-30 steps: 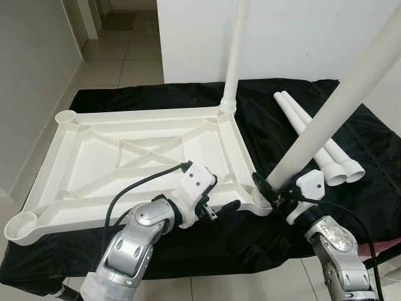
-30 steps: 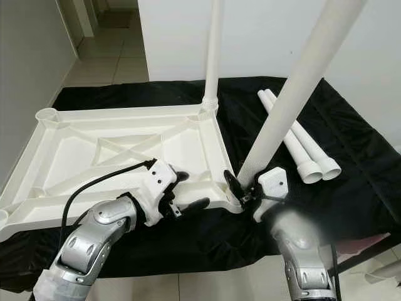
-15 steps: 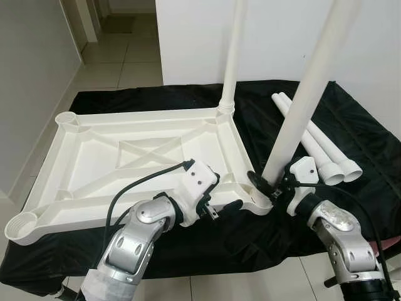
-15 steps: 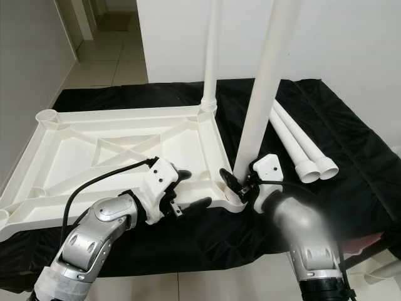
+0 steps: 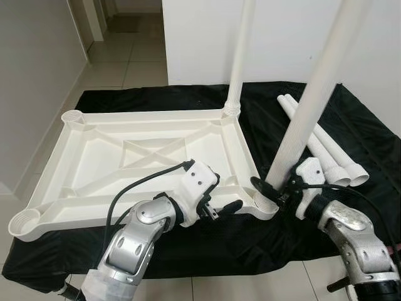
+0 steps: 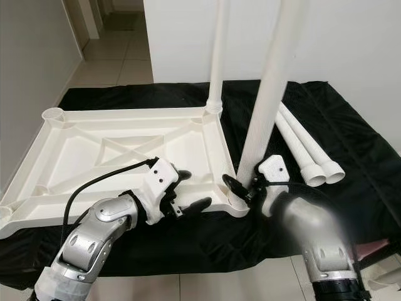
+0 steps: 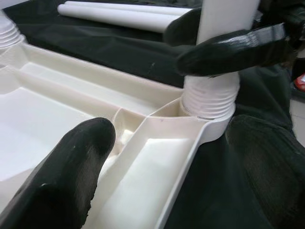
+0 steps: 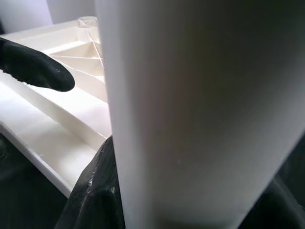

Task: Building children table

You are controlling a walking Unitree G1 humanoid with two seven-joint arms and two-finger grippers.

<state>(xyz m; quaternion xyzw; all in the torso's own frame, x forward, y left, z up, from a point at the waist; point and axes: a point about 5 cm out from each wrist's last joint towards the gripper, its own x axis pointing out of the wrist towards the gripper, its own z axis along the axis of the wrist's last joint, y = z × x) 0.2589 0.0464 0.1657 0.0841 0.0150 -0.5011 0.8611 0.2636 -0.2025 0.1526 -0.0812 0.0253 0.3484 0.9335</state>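
The white tabletop (image 5: 144, 115) lies upside down on a black cloth. One white leg (image 5: 239, 56) stands in its far right corner socket. A second leg (image 5: 310, 100) stands nearly upright in the near right socket (image 7: 209, 95), with my right gripper (image 5: 273, 190) shut around its base. My left gripper (image 5: 223, 194) is open and straddles the tabletop's near rim just left of that socket, one finger inside the rim and one outside over the cloth. In the right wrist view the held leg (image 8: 190, 119) is up close.
Two loose legs (image 5: 326, 150) lie side by side on the cloth at the right. Empty sockets sit at the far left corner (image 5: 73, 116) and near left corner (image 5: 24, 221). A white wall stands behind; tiled floor runs off to the left.
The held leg has swung from leaning right to nearly upright in the near right socket, with my right gripper still around it. My left gripper has stayed on the rim.
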